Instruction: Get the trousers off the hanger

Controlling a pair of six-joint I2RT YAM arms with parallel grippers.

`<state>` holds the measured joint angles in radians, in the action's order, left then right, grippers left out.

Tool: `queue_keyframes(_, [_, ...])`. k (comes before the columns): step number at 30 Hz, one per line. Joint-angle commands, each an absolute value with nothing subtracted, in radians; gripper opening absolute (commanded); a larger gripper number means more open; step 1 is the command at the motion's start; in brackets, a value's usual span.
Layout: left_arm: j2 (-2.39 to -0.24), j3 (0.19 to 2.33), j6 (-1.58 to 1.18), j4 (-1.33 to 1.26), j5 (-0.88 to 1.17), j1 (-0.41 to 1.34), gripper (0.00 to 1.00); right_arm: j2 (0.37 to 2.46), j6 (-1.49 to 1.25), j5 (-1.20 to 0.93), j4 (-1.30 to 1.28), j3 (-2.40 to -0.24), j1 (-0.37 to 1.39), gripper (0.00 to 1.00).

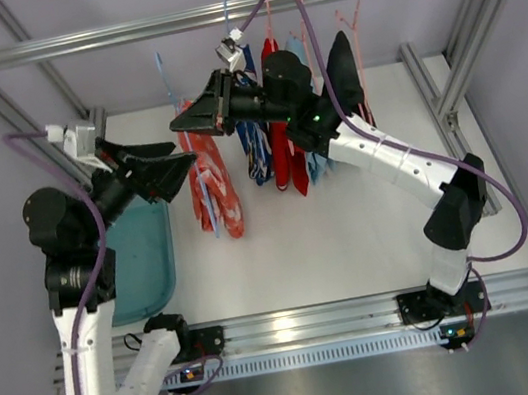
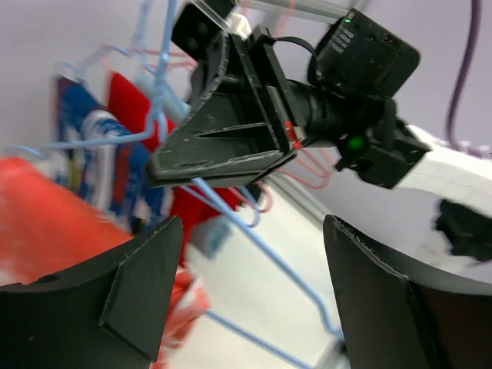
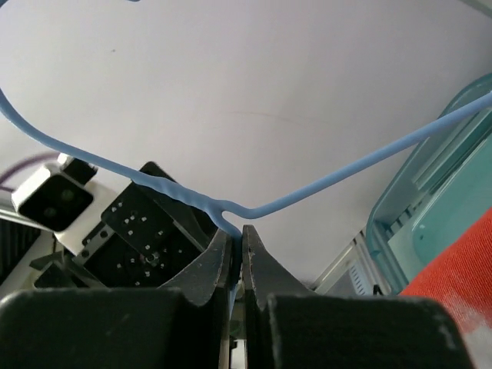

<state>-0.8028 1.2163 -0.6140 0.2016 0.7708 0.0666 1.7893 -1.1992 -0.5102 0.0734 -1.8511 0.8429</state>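
The orange-red mottled trousers (image 1: pixel 213 181) hang on the light-blue hanger (image 1: pixel 166 80) at the left end of the row of clothes. My right gripper (image 1: pixel 192 120) is shut on the hanger's wire just above the trousers. In the right wrist view the jaws (image 3: pixel 240 231) pinch the hanger (image 3: pixel 346 165) at its neck, and the trousers (image 3: pixel 461 280) show at the lower right. My left gripper (image 1: pixel 166 169) is open and empty just left of the trousers. In the left wrist view the hanger (image 2: pixel 307 296) runs between its fingers (image 2: pixel 142 288), with the trousers (image 2: pixel 46 223) blurred at left.
A plain red garment (image 1: pixel 280 144) and a blue-and-white one (image 1: pixel 255 140) hang to the right on a pink and a light-blue hanger under the metal rail (image 1: pixel 232 8). A teal tray (image 1: pixel 143 263) lies at the left, under my left arm; it also shows in the right wrist view (image 3: pixel 430 200).
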Motion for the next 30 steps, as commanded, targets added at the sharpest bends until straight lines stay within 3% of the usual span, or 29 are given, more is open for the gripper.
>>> queue_keyframes(1, [-0.707, 1.163, -0.296, 0.27, 0.534, 0.067, 0.8, 1.732, -1.226, -0.535, 0.247, -1.901, 0.847, 0.0])
queue_keyframes(6, [-0.6, 1.016, -0.162, 0.27, 0.491, 0.066, 0.8, 1.718, -1.269, -0.543, 0.247, -1.904, 0.838, 0.0])
queue_keyframes(15, [-0.477, 0.827, 0.152, 0.281, 0.634, 0.067, 0.82, 1.704, -1.263, -0.531, 0.221, -1.933, 0.833, 0.0])
queue_keyframes(22, [-0.561, 0.764, 0.213, 0.223, 0.661, 0.067, 0.86, 1.704, -1.259, -0.52, 0.207, -1.965, 0.833, 0.0])
queue_keyframes(30, [-0.6, 0.669, 0.062, 0.011, 0.641, 0.075, 0.88, 1.712, -1.272, -0.519, 0.21, -1.988, 0.833, 0.0])
